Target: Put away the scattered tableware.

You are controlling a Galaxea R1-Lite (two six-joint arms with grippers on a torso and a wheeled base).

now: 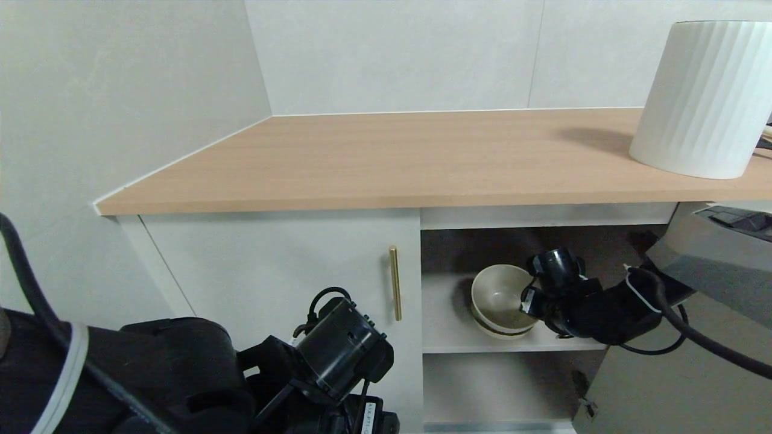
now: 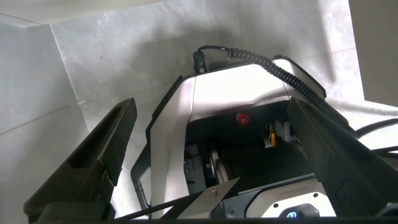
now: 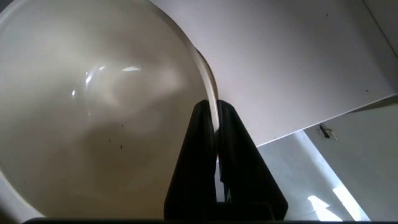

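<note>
– On the upper shelf of the open cabinet bay, is that where the beige round ceramic bowl sits? And which way is it facing?

– Yep, upper shelf, right-hand bay under the counter. It's round, so no real long axis, but it's tipped: the mouth faces up and out of the cabinet, toward the closed door side. It looks nested in a second bowl like it, can't say for sure. Nothing visible inside it. The right gripper has its jaws pinched tight on the bowl's rim, one finger inside, one outside.

– And the other arm?

– The left gripper is low, in front of the closed white cabinet door with the slim brass handle, jaws spread wide and holding nothing. Up top there's a light wood countertop with a white ribbed cylinder at its right end, and pale tiled walls meeting in a corner.
</note>
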